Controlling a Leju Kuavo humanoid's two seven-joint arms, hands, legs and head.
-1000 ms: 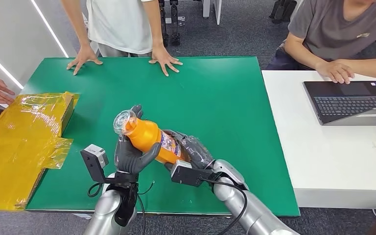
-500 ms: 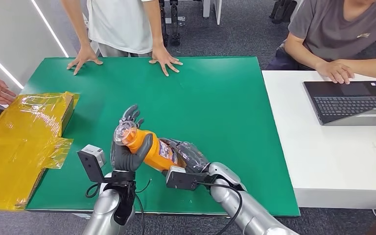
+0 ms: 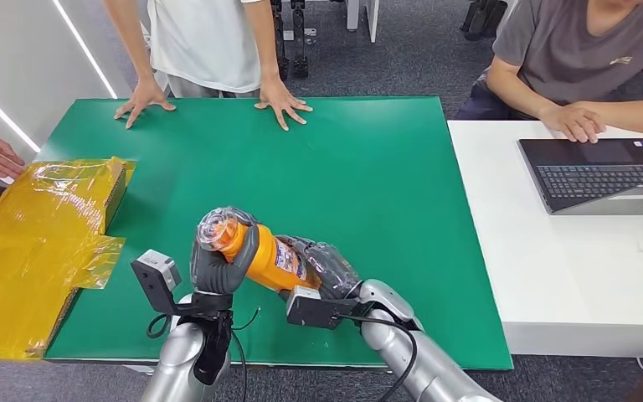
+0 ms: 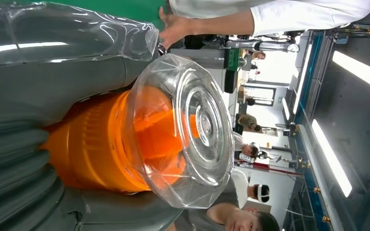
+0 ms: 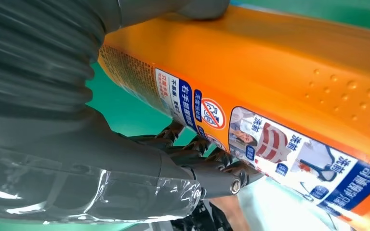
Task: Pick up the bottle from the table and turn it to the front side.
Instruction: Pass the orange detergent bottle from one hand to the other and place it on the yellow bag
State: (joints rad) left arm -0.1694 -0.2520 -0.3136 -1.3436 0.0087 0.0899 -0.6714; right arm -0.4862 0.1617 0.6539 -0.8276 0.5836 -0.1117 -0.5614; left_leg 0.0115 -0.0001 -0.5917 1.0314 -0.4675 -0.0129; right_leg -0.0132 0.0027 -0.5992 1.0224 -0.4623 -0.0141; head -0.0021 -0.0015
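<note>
The left hand (image 3: 218, 264) is wrapped around the neck of the bottle (image 3: 261, 255), just under its clear cap (image 3: 215, 229), while the right hand (image 3: 322, 264) grips the base end. The bottle is off the table (image 3: 368, 176), lying tilted between both hands, so the pick-up looks done and the handover to the left hand underway. Its label (image 5: 270, 144) carries Chinese print, too small to read reliably.

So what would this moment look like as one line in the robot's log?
bottle: off table, tilted, clear cap up-left | left hand: grips neck end | right hand: grips base end | label faces right wrist camera
</note>
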